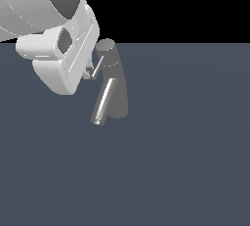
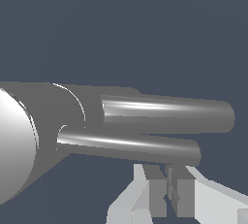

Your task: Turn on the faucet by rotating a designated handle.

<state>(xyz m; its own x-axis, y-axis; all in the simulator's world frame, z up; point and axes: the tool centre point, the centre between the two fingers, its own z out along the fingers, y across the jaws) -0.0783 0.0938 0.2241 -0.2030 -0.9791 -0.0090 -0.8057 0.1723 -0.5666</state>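
The dark grey faucet [image 1: 117, 88] stands upright on the floor, with its round cap [image 1: 105, 46] on top and its shiny spout [image 1: 103, 101] slanting down toward the front. The handle [image 1: 98, 66], a thin grey rod, sticks out of the cap toward the exterior view's left. My gripper [image 1: 89, 73] sits at the rod's outer end, touching or nearly touching it. In the wrist view the handle [image 2: 131, 145] runs beside the thicker spout [image 2: 169, 114], and my gripper [image 2: 167, 170] lies just off the rod's tip. Its fingers [image 2: 155, 189] are pressed together with nothing between them.
The white hand and arm [image 1: 58, 58] fill the upper part of the exterior view's left, close against the faucet's cap. A flat dark blue-grey floor [image 1: 185, 161] spreads around the faucet, under a black background.
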